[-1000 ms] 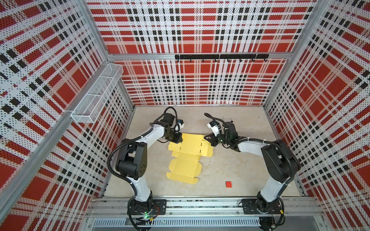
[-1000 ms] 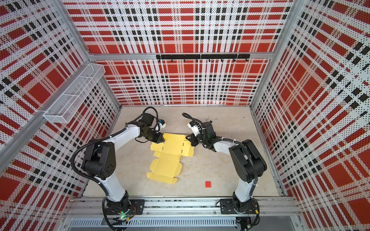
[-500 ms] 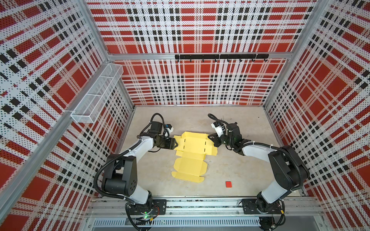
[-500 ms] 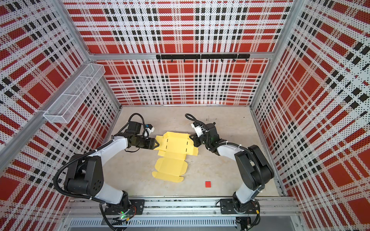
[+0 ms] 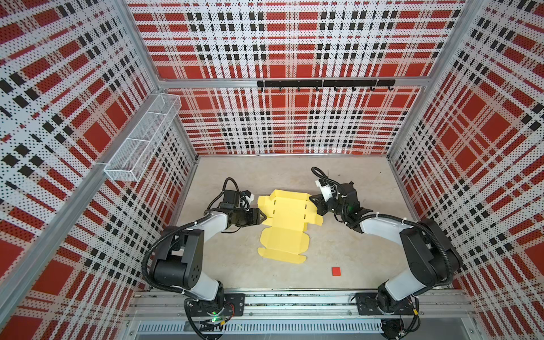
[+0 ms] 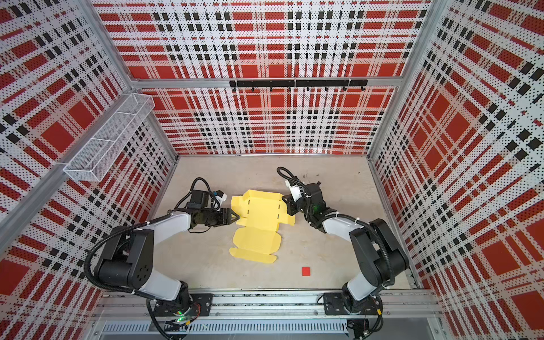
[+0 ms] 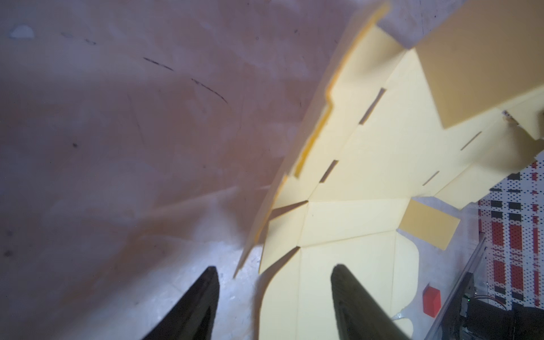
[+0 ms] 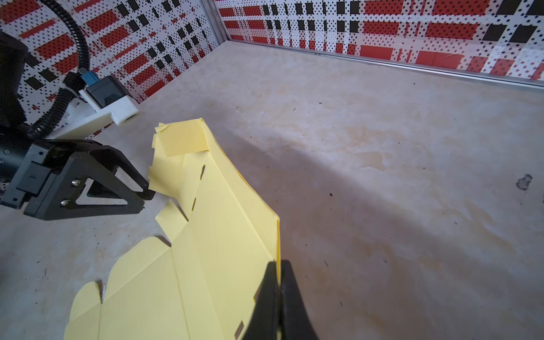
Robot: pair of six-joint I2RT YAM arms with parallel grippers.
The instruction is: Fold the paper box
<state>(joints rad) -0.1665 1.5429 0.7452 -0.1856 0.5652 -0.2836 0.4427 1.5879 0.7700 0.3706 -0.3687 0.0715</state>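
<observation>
The box (image 5: pixel 284 226), an unfolded yellow sheet, lies in the middle of the table (image 5: pixel 235 176) between the 2 arms. Its near panel, with rounded flaps, rests flat on the table. The far panel, cut with 4 short slits, is raised off the table along its right side, and its far flap stands up.

The right fingers (image 8: pixel 272 297) are pressed together on that raised right edge, with the thin card caught between them. The left fingers (image 7: pixel 203 306) stand wide apart and hold nothing. They sit low at the sheet's left side, 1 over bare table and 1 over the card, tips just beside the left side tabs. Whether they touch the card cannot be told.

A red square (image 5: pixel 336 271) lies toward the front right of the table, well apart from the box.
</observation>
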